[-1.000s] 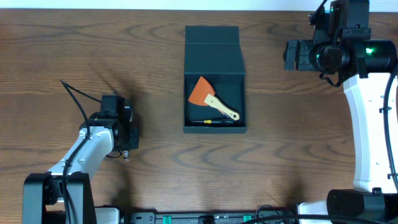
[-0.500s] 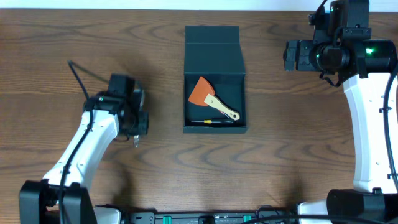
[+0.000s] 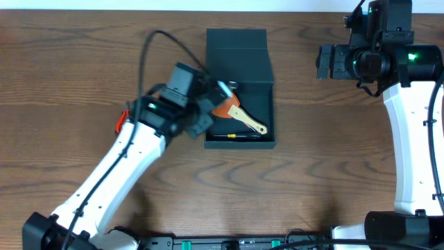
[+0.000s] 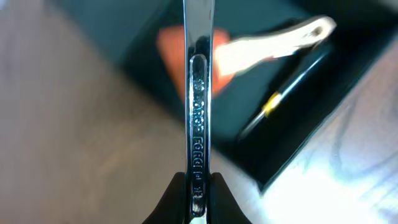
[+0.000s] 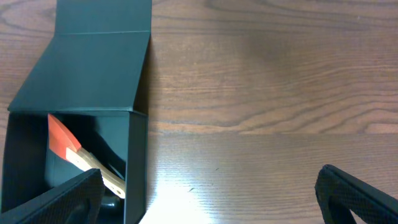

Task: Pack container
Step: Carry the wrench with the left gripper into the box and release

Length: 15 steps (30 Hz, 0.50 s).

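Observation:
The container (image 3: 239, 144) is a dark teal-black box standing open in the middle of the table, its flap lid (image 3: 237, 55) lying back. Inside lie an orange scraper with a wooden handle (image 3: 239, 114) and a thin black tool with a yellow band (image 3: 239, 136). My left gripper (image 3: 210, 99) is shut on a chrome wrench (image 4: 198, 93) and holds it over the box's left edge. In the left wrist view the wrench runs up from the gripper (image 4: 197, 200), with the scraper (image 4: 249, 53) beyond it. My right gripper (image 5: 208, 199) is open and empty, to the right of the box (image 5: 93, 68).
The wooden table (image 3: 326, 180) surrounds the box. The right arm (image 3: 409, 125) stands along the right edge. The left arm (image 3: 118, 173) reaches diagonally from the front left toward the box.
My left arm has swung from the left side of the table to the right and away, carrying the wrench to the box's left edge. The right arm has not moved.

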Each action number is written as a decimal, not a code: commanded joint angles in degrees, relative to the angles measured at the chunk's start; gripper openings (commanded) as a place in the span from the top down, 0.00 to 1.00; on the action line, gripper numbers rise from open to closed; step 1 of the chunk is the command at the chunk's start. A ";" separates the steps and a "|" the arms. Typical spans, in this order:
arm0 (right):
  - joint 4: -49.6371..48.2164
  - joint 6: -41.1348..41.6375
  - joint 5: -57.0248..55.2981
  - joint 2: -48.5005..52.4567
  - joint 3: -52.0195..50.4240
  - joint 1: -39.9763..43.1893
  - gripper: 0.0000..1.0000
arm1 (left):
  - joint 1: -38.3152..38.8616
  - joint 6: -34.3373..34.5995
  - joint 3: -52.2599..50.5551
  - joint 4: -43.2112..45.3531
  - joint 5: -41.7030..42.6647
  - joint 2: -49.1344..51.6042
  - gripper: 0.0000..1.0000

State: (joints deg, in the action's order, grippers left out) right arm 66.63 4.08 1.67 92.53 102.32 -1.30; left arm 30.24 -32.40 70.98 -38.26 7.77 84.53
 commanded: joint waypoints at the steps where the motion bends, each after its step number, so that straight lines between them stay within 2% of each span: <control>1: 0.00 -0.50 -0.17 0.15 0.15 0.57 0.01 | 3.19 -11.26 1.05 4.31 0.61 0.61 0.95; 7: 0.02 -0.50 -0.17 0.15 0.15 0.57 0.01 | 7.08 -12.17 1.05 11.28 0.63 4.50 0.94; 15: 0.24 -0.50 -0.17 0.15 0.15 0.57 0.01 | 7.96 -13.46 1.05 11.58 0.66 12.24 0.95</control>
State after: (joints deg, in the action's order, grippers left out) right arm 66.65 4.08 1.67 92.53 102.32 -1.30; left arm 38.17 -44.38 71.07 -26.76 7.77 94.76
